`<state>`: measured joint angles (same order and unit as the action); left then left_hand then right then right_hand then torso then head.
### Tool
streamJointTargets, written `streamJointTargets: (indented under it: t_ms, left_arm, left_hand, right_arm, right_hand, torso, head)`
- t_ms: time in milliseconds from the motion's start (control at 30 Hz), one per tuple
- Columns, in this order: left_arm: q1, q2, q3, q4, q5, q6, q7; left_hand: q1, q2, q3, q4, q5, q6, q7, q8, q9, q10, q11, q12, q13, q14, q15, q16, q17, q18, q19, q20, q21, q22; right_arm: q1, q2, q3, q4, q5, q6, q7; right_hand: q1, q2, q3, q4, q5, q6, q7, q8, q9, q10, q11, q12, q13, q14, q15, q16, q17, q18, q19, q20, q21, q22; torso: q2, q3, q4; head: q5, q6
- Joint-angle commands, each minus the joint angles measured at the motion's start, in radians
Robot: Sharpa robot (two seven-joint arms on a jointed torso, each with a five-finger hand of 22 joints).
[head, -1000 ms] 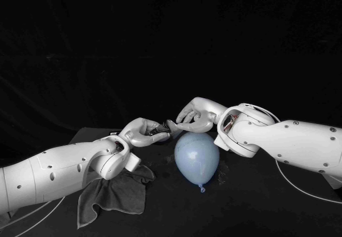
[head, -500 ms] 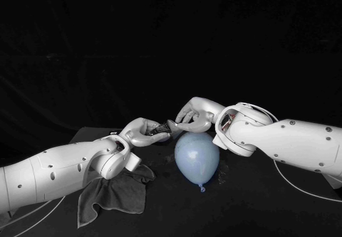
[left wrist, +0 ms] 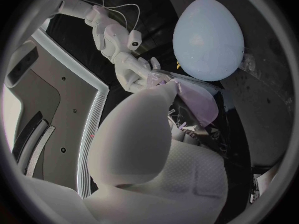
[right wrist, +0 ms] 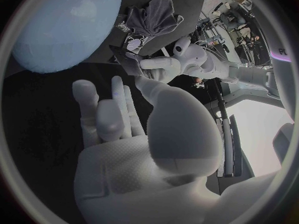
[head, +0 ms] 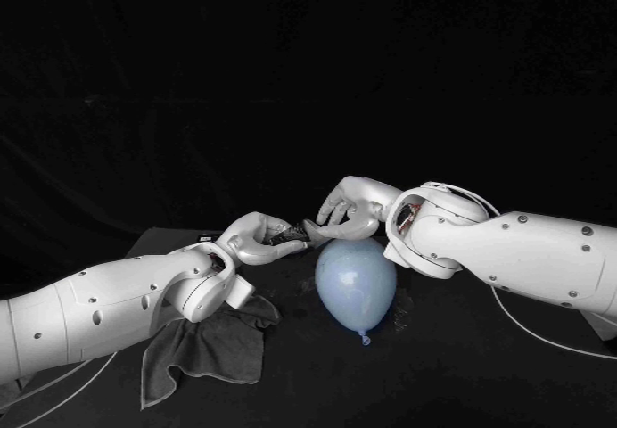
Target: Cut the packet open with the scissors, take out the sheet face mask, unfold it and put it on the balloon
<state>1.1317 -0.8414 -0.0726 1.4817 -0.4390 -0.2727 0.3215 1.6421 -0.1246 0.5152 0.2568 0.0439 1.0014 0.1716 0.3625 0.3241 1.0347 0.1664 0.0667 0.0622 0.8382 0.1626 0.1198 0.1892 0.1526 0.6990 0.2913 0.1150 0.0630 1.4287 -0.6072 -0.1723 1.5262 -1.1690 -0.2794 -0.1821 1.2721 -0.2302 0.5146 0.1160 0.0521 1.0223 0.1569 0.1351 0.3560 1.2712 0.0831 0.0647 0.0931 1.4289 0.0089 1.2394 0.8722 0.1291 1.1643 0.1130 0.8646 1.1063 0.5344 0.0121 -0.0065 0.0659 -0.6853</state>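
A pale blue balloon (head: 355, 283) lies on the black table (head: 489, 383), knot toward me. Just beyond its far end both hands meet over the packet (head: 296, 233). My left hand (head: 261, 237) grips the dark packet (left wrist: 187, 92), whose pale pinkish part hangs from it next to the balloon (left wrist: 209, 37). My right hand (head: 349, 207) reaches down from above, and its thumb is at the packet's edge (right wrist: 127, 59) opposite the left hand (right wrist: 171, 62). Whether the mask shows is unclear. The right hand's other fingers (right wrist: 93, 104) stay spread near the balloon (right wrist: 65, 25).
A dark grey cloth (head: 212, 348) lies crumpled on the table under my left forearm, left of the balloon. The cloth (right wrist: 152, 15) also appears beyond the left hand in the right wrist view. A black backdrop rises behind the table.
My right arm has eased slightly to the left. Both hands stay close together at the packet above the balloon's far end.
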Motion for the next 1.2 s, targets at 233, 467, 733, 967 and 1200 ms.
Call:
streamJointTargets:
  t_ms: [233, 467, 733, 967, 1200]
  left_arm:
    - [0.003, 0.006, 0.003, 0.000, -0.064, -0.004, -0.001]
    - [0.003, 0.007, 0.003, 0.002, -0.070, -0.005, -0.006]
    - [0.003, 0.011, 0.003, -0.001, -0.076, -0.008, -0.013]
    - [0.004, 0.012, 0.003, 0.001, -0.082, -0.007, -0.016]
    - [0.004, 0.013, 0.003, 0.005, -0.086, -0.007, -0.017]
  left_hand:
    - [0.000, 0.007, 0.008, 0.001, 0.004, 0.002, 0.003, 0.004, 0.019, 0.003, 0.003, -0.005, -0.001, 0.006, 0.004, -0.006, -0.001, -0.018, 0.009, 0.001, -0.003, 0.001]
    - [-0.002, 0.007, 0.011, 0.001, 0.004, 0.001, 0.004, 0.005, 0.020, 0.004, 0.002, -0.005, -0.001, 0.006, 0.003, -0.006, -0.002, -0.018, 0.010, 0.001, -0.003, 0.001]
    - [-0.002, 0.007, 0.011, 0.001, 0.004, 0.001, 0.004, 0.005, 0.020, 0.004, 0.002, -0.005, -0.001, 0.006, 0.003, -0.006, -0.002, -0.018, 0.010, 0.001, -0.003, 0.001]
    - [-0.004, 0.006, 0.014, 0.000, 0.004, 0.001, 0.005, 0.007, 0.022, 0.005, 0.002, -0.005, -0.001, 0.008, 0.003, -0.006, -0.002, -0.019, 0.012, 0.001, -0.003, 0.001]
    - [-0.005, 0.006, 0.016, -0.001, 0.004, 0.001, 0.006, 0.008, 0.023, 0.006, 0.002, -0.005, -0.001, 0.008, 0.003, -0.007, -0.002, -0.020, 0.013, 0.001, -0.003, 0.001]
  right_arm:
    - [0.002, 0.021, -0.001, -0.013, -0.045, 0.094, -0.009]
    - [0.003, 0.033, -0.001, -0.016, -0.080, 0.123, -0.001]
    - [0.003, 0.050, -0.002, -0.021, -0.089, 0.152, 0.013]
    - [0.003, 0.063, -0.003, -0.036, -0.099, 0.157, 0.005]
    - [0.003, 0.074, -0.004, -0.052, -0.114, 0.165, -0.003]
  right_hand:
    - [-0.006, 0.002, -0.013, 0.000, -0.004, 0.007, -0.003, 0.009, 0.004, 0.015, -0.003, 0.007, 0.004, -0.009, -0.003, -0.006, -0.007, 0.022, -0.008, -0.002, -0.011, -0.003]
    - [0.025, 0.035, 0.002, -0.013, -0.003, 0.037, -0.020, 0.030, 0.014, 0.049, -0.020, 0.018, 0.014, -0.006, -0.016, 0.004, 0.008, 0.021, -0.002, -0.009, -0.003, 0.005]
    - [0.040, 0.088, 0.029, -0.025, 0.000, 0.056, -0.036, 0.050, 0.025, 0.093, -0.036, 0.043, 0.046, -0.011, -0.030, 0.002, -0.003, 0.020, -0.003, -0.021, -0.004, 0.010]
    - [0.031, 0.084, 0.023, -0.028, 0.001, 0.057, -0.039, 0.056, 0.028, 0.098, -0.040, 0.057, 0.066, -0.009, -0.033, 0.010, 0.009, 0.018, 0.001, -0.024, 0.003, 0.018]
    - [0.017, 0.079, 0.016, -0.028, 0.000, 0.063, -0.046, 0.070, 0.034, 0.099, -0.045, 0.081, 0.098, -0.002, -0.037, 0.027, 0.034, 0.016, 0.008, -0.028, 0.013, 0.029]
  torso:
    - [0.000, 0.0001, 0.0000]
    - [0.000, 0.0002, -0.0005]
    - [0.000, -0.0001, 0.0002]
    - [0.000, -0.0001, -0.0001]
    - [0.000, 0.0002, -0.0004]
  head:
    - [0.001, -0.004]
    - [0.000, -0.007]
    - [-0.001, -0.008]
    - [-0.002, -0.009]
    - [-0.004, -0.010]
